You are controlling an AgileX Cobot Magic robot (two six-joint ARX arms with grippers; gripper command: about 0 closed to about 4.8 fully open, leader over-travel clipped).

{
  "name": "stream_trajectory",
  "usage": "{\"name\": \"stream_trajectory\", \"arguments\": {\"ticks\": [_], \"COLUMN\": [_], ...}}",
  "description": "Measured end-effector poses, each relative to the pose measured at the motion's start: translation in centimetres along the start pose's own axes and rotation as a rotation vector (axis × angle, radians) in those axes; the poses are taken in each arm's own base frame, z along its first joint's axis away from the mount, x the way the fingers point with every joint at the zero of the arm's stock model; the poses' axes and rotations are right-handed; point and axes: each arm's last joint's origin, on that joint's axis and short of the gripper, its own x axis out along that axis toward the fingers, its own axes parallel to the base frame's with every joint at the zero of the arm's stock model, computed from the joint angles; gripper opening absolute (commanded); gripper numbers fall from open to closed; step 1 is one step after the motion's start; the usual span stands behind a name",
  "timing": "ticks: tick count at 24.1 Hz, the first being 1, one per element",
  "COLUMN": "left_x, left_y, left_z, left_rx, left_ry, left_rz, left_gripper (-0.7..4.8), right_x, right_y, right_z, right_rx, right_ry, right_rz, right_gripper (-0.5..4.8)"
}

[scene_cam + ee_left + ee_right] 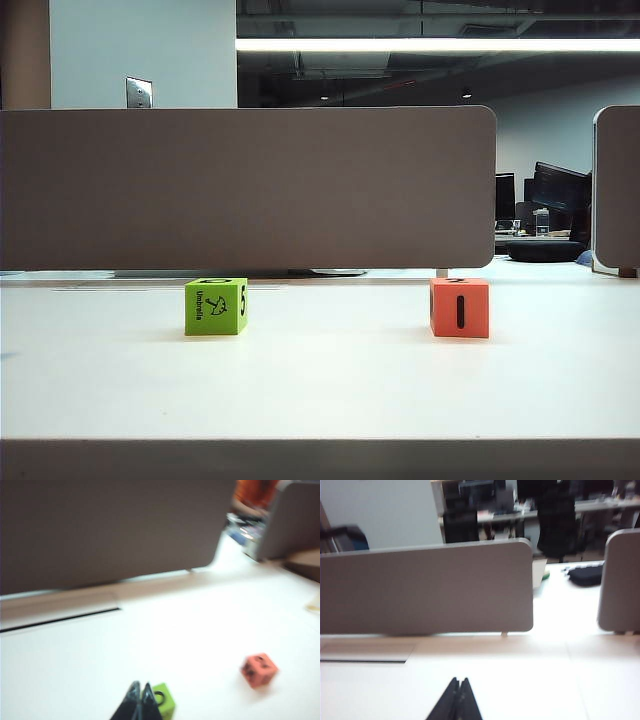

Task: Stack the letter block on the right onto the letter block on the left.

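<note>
Two letter blocks are counted on the white table (320,390): one green block (216,306) and one orange block (460,308). Two grey partition panels are seen behind the table, one wide panel (245,188) and one narrower panel (617,190) at the right edge. Two grippers are counted, the left gripper (140,694) and the right gripper (459,686), each with its two fingers pressed together, one in each wrist view.

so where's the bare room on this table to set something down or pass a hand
The widest bare patch lies between the green block and the orange block. The table is also bare in front of both blocks to its near edge, and outside each block. The strip behind them, under the grey divider, is tightest. Left gripper and right gripper are shut.
</note>
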Motion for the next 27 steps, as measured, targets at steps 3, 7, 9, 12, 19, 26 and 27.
{"name": "stream_trajectory", "arguments": {"ticks": [3,7,9,12,19,26,27], "left_x": [1.9,2.8,2.6,2.0,1.9,1.8,1.8], "left_y": [-0.1,-0.8,-1.1,-1.4,-1.6,-2.3,-2.3], "left_z": [0.4,0.4,1.1,1.5,1.1,0.5,0.4], "left_rx": [-0.021,-0.033,-0.027,-0.039,-0.052,-0.060,-0.063], "left_ry": [0.082,0.166,0.156,0.213,0.267,0.331,0.334], "left_rz": [-0.043,-0.106,-0.110,-0.111,-0.133,-0.180,-0.186], "left_gripper": [-0.05,-0.06,-0.06,-0.06,-0.05,-0.06,-0.05], "right_x": [2.5,5.1,7.0,9.8,14.3,17.5,17.9], "right_y": [0.6,1.2,1.8,3.2,6.4,8.8,9.0], "right_z": [0.0,-1.2,-2.8,-5.0,-9.4,-13.4,-14.0], "right_rx": [0.007,0.010,-0.005,-0.052,-0.162,-0.055,-0.015], "right_ry": [0.095,0.258,0.375,0.488,0.651,0.763,0.776], "right_rz": [0.062,0.099,0.124,0.176,0.143,0.107,0.091], "right_gripper": [-0.05,-0.04,-0.04,-0.04,4.75,4.79,4.79]}}
